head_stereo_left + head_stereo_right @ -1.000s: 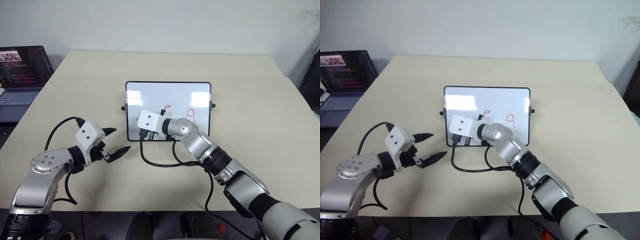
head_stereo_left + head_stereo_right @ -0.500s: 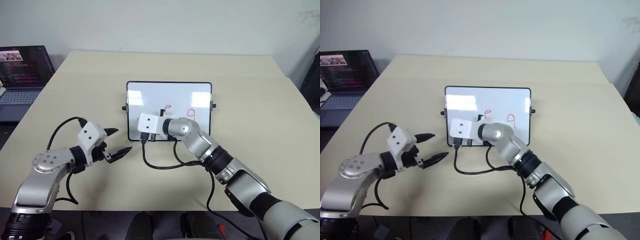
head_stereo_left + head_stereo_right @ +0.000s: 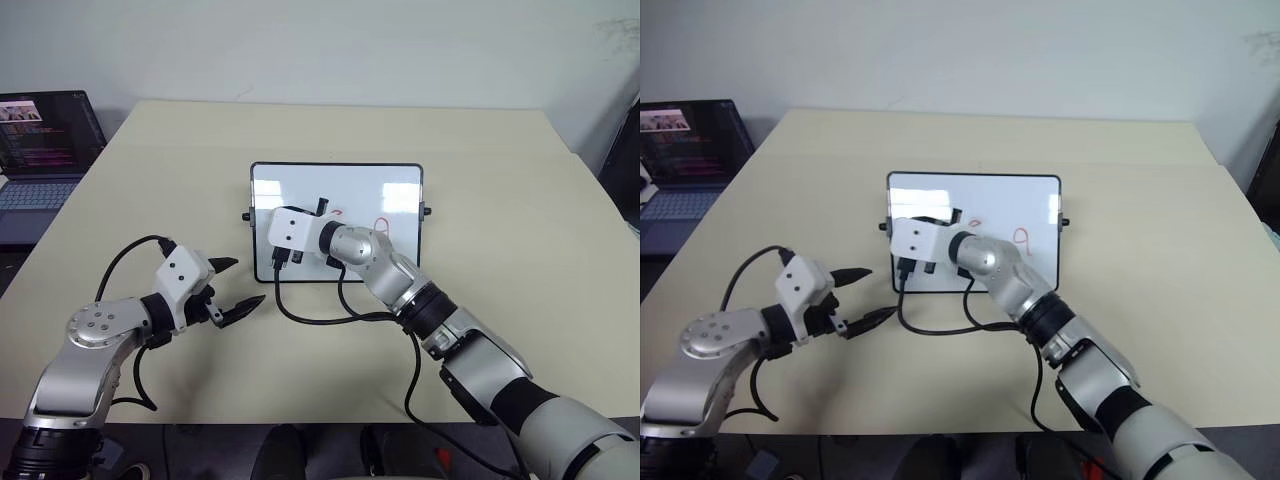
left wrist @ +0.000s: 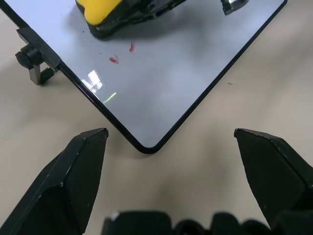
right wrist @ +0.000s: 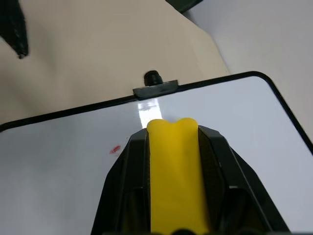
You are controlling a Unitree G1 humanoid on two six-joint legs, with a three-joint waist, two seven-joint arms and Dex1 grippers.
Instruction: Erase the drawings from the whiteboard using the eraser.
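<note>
Yellow oblong eraser [image 5: 173,176], pinched in the right gripper's [image 5: 173,147] black fingers, sits over the glossy black-framed whiteboard [image 3: 395,190] (faint red marks [image 4: 114,59] remain); left gripper [image 3: 232,287] spread wide above the beige table [image 3: 500,200].

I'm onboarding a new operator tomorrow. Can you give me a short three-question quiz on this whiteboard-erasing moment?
1. True or false: the left gripper is shut on the eraser.
2. Which thing stands off the table's left edge: A) a laptop, B) a mug, C) a lamp?
3. Fill in: beside the right gripper, on the whiteboard, small ___ smudges of the drawings remain.

Key
1. False: the left gripper is open over bare table near the board's corner; the right gripper is shut on the yellow eraser.
2. A, the laptop.
3. Red; a red loop also shows on the board's right part.
</note>
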